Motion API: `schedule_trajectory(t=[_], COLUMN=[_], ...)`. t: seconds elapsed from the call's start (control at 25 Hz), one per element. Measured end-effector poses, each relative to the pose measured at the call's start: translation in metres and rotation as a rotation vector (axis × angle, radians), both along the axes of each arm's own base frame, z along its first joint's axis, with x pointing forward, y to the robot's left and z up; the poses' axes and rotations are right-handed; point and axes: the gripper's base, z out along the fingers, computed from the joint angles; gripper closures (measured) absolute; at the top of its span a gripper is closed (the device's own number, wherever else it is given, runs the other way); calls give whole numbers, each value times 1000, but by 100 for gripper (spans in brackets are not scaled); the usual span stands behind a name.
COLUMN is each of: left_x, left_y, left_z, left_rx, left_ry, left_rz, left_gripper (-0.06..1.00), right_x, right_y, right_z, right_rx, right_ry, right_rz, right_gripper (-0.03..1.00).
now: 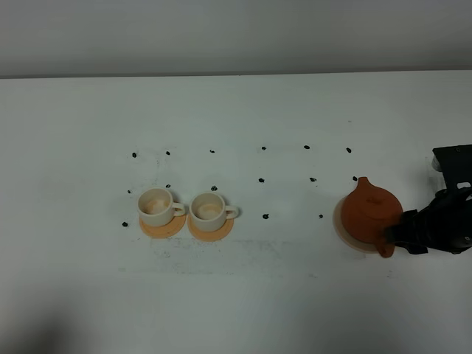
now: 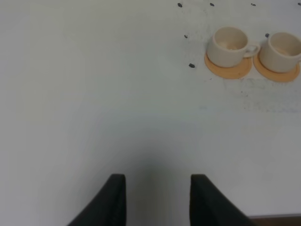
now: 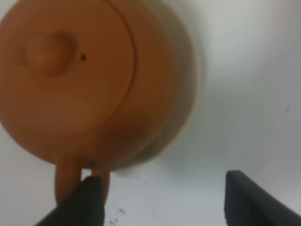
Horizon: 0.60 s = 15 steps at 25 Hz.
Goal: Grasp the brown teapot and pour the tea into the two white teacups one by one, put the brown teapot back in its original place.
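1. The right gripper [image 3: 162, 181] is released. Its two dark fingers [image 3: 89, 202] are spread wide with only bare table between them, and it grasps nothing.
2. One finger sits right at the teapot's loop handle [image 3: 66, 181]. The close view is too blurred to tell whether they touch.
3. The brown teapot [image 1: 371, 212] stands upright just in front of this gripper, with its knobbed lid [image 3: 49, 49] on. In the high view its spout [image 1: 361, 181] points toward the far edge of the table.
4. The teapot rests on a pale beige disc [image 1: 338, 221], whose rim shows past the pot on the side away from the gripper.
5. The white table [image 1: 280, 295] is marked with small black dots [image 1: 262, 179] in rows.
6. Well apart from the teapot, toward the left of the high view, stand the left cup [image 1: 155, 206] and the right cup [image 1: 208, 209]. They are side by side and upright, with tan-stained insides and handles turned toward the teapot. Each sits on an orange coaster [image 1: 166, 228].
7. The left gripper [image 2: 157, 178] hangs over bare table with a gap between its fingers and nothing held. The cups lie ahead of it, well clear.
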Motion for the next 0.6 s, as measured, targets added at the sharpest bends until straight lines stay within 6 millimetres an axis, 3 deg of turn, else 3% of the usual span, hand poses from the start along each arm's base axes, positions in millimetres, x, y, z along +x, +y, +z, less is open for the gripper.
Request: schedule_trajectory(t=[0.6], left_x=[0], left_y=[0], left_z=[0], left_rx=[0], left_ry=[0], left_rz=[0], left_gripper=[63], right_x=[-2], right_y=[-4], right_z=[8], right_rx=[12], right_ry=[-14], right_rz=[-4], right_gripper=[44])
